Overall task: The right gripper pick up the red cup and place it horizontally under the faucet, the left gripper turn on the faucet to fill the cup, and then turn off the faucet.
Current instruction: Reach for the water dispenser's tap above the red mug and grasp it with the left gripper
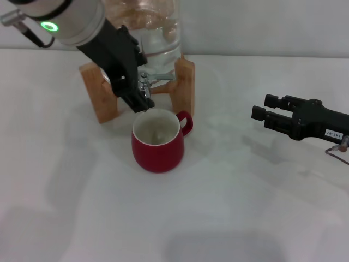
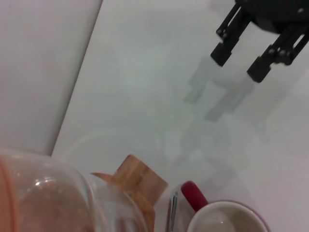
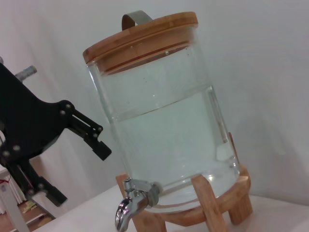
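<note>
Red and squat, the cup (image 1: 157,141) stands upright on the white desk (image 1: 229,213) directly below the faucet (image 1: 144,83) of the glass water jar (image 3: 164,116) on its wooden stand (image 1: 185,84). Our right end effector (image 1: 260,113) hangs open and empty, well apart to the right. Our left end effector (image 1: 139,101) sits at the spout, fingers spread and holding nothing as far as we can tell. We judge the lever turn is the step in hand. To do it well, we should move the thin lever gently, avoid nudging the cup's rim just below, and watch the water level before closing.
</note>
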{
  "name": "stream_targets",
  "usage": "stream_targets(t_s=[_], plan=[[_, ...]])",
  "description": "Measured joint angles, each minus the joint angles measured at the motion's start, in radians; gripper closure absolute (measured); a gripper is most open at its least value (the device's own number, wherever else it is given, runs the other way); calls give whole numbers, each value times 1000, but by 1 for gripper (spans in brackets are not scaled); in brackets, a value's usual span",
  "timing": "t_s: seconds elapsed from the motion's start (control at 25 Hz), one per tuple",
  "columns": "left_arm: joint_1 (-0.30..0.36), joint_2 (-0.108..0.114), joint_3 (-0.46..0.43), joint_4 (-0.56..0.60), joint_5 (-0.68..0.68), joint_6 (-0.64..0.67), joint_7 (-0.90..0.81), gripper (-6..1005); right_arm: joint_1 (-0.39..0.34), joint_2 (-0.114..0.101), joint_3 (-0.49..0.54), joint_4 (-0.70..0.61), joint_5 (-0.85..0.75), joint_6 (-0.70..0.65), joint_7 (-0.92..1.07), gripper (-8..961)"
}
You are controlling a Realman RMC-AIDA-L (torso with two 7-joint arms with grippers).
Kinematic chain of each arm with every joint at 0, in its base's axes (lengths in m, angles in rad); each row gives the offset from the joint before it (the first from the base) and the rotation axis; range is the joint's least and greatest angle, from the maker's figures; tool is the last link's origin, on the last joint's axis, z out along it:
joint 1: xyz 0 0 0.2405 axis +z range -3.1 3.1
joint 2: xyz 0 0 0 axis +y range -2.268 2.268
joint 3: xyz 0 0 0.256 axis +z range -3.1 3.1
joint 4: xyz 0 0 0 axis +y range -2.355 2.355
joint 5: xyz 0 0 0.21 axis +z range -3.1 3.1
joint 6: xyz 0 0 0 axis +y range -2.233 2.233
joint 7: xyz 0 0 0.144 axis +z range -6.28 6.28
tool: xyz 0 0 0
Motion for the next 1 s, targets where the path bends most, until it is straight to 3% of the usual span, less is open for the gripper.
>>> stream_targets(t_s=[1.0], plan=[[22,-3,102,-43,-20,149,12,109,0,0,2,2,0,2,2,395]])
